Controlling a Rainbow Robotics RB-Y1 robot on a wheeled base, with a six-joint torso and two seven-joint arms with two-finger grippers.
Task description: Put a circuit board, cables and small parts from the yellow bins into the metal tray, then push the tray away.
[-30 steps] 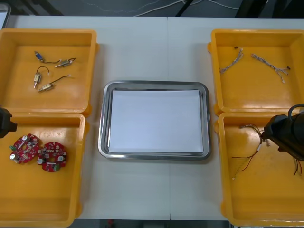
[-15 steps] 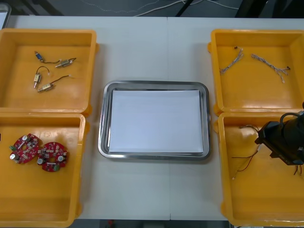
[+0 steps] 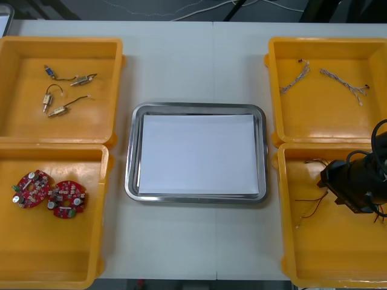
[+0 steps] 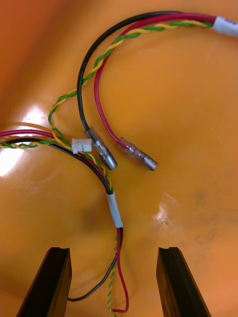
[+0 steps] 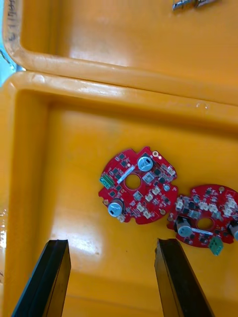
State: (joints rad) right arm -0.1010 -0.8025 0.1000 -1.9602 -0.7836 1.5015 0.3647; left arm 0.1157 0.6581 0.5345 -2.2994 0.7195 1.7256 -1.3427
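**Item 1 — far-left bin (image 3: pixel 60 41).** Small metal parts (image 3: pixel 60 110), qty 4, each w/ a thin lead, lying apart from one another. Judged light, hard and slippery. Take by the body, not the lead.

**Item 2 — near-left bin (image 3: pixel 54 254).** Round red circuit boards (image 3: pixel 31 188), qty 2, flat, side by side, touching or nearly so. The left gripper (image 5: pixel 111 242) hovers above this bin, fingers spread and holding nothing. Both boards lie beyond the fingertips, not between them. Judged stiff and light, but fragile on top where components stand proud. Grip across the bare rim.

**Item 3 — bench (image 3: pixel 181 60), centre.** Metal tray (image 3: pixel 196 107), qty 1, white inside, nothing in it yet. All loading is still to do.

**Item 4 — far-right bin (image 3: pixel 326 124).** Twisted blue-and-white cables (image 3: pixel 294 77), qty 2, well apart.

**Item 5 — near-right bin (image 3: pixel 320 254).** Red-yellow-black cables (image 4: pixel 101 54), overlapping. Count unclear, at least 2 bundles. The right gripper (image 4: pixel 113 250) sits low over them, fingers spread. Several wires of one cable run between the fingers but are not pinched. Judged light and limp, so one cable is apt to drag a neighbour along. Best hold is prob. the bunched stretch by the white sleeve (image 4: pixel 115 210), away from the connector ends.

**Totals:** bins 4, tray 1, boards 2, small parts 4, twisted cables 2, and the tangled lot in the near-right bin.
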